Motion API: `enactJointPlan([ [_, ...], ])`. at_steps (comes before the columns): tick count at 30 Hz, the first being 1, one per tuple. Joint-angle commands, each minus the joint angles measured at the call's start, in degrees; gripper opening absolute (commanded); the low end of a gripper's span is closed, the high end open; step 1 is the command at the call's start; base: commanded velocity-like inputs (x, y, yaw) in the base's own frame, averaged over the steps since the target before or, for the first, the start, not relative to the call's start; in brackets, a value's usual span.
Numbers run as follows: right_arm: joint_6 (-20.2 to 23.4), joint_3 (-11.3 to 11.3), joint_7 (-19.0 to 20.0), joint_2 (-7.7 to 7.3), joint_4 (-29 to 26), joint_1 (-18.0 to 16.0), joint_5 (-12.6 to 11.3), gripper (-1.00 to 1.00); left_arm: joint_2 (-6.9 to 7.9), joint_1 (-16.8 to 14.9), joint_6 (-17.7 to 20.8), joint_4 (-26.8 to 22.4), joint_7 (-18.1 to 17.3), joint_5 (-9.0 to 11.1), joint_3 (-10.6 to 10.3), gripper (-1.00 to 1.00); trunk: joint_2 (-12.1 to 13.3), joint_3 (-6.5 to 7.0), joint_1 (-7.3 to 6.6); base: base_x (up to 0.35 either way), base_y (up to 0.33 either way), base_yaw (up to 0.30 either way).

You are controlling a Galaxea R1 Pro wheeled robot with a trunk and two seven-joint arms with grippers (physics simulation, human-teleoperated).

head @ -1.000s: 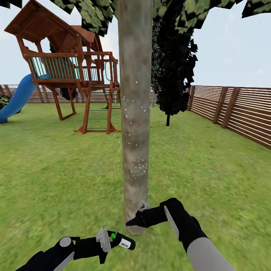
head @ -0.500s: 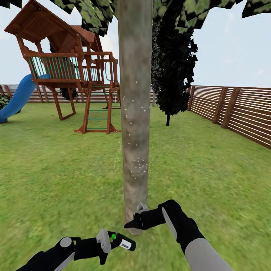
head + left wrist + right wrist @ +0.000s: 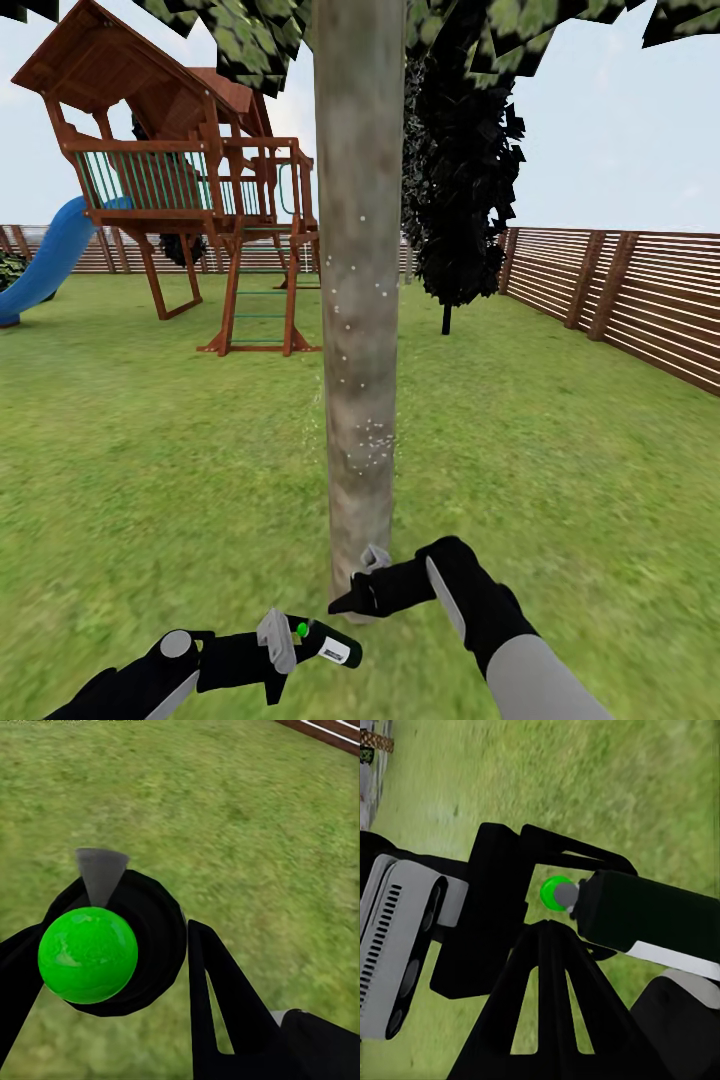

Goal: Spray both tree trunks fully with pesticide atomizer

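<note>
Nearest, low in the head view: left gripper [image 3: 290,640] holds the pesticide atomizer [image 3: 325,643], fingers clamped on its body. Nozzle w/ green tip [image 3: 88,955] looks out over the grass [image 3: 560,450], angled off to one side of the trunk rather than square at it, so prob. between bursts or re-aiming.

Right gripper [image 3: 352,592] sits just past that, close by the foot of the tree trunk [image 3: 358,300]. Can't tell if its fingers are wide or narrow; it carries nothing visible. Its wrist cam looks back at the atomizer [image 3: 649,919] and the left arm, so likely parked there to stay out of the spray line, or ready to help w/ the trigger.

Trunk straight ahead, thick grey-brown. Pesticide [image 3: 372,438] shows as white specks, densest at mid-low height, sparse dots above, bare near base and higher up. Coverage partial imo.

Further back: wooden play tower [image 3: 180,170] w/ blue slide [image 3: 45,262], dark tree [image 3: 460,170], slat fence [image 3: 620,290].
</note>
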Motion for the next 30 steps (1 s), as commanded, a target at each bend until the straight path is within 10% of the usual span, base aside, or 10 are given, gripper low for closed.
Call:
enactJointPlan([
  [1,0.34,0.01,0.06,0.04,0.01,-0.05,-0.01,-1.0,0.06,-0.11,-0.36,0.0,0.07,0.31,-0.3,-1.0,-0.14,-0.14,0.04,0.0,0.0,0.0],
  [30,-4.23,0.09,-5.04,0.86,4.14,-0.05,-3.0,-1.0,0.06,-0.11,-0.29,0.03,0.25,0.31,-1.44,-1.0,-0.14,-0.14,0.04,0.0,0.0,0.0],
])
